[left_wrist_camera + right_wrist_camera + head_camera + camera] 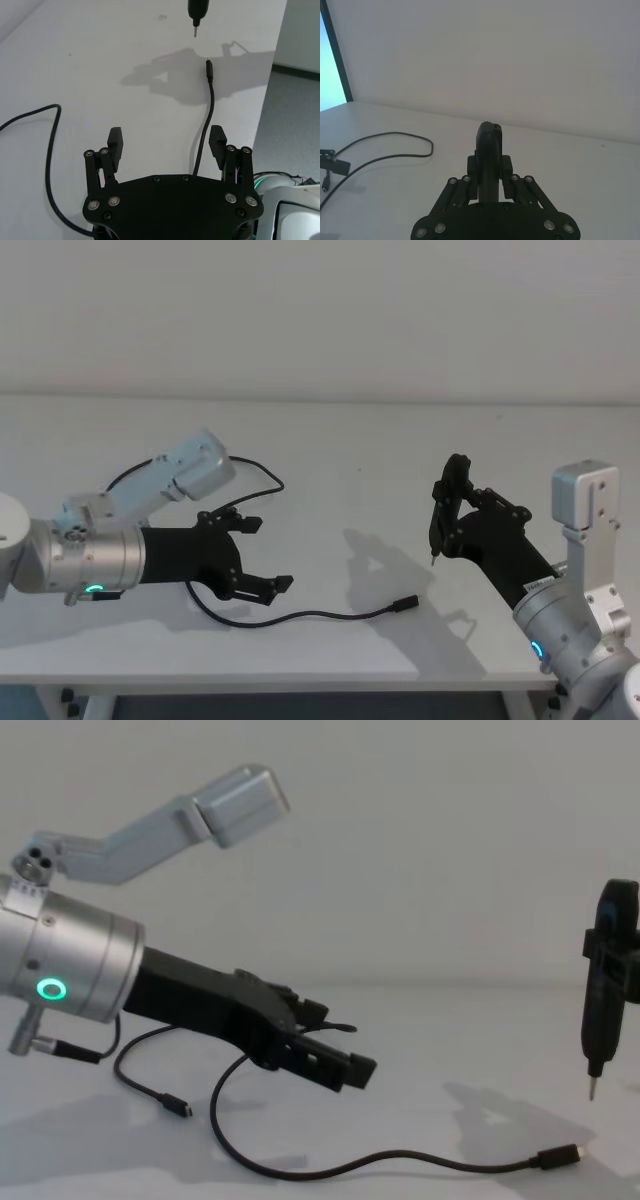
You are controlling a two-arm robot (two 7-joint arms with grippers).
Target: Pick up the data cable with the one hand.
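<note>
The data cable [330, 616] lies on the white table [380, 440] as a long thin black line, one plug [405, 603] toward the middle. Its far part loops behind my left arm [262, 473]. My left gripper [262, 554], black on a silver wrist with a green ring light, hovers open over the cable with nothing held. In the left wrist view the cable [209, 107] runs under the gripper [166, 142], close inside one finger [217, 140]. From the chest view the gripper [325, 1042] is above the table, and both plugs [558, 1155] [176, 1106] rest flat.
My right gripper [452, 502] stays at the right, shut on a slim black upright tool [605, 985] with a thin metal pin tip [592, 1091] pointing down above the table. The table's front edge [300, 677] lies just beyond the cable.
</note>
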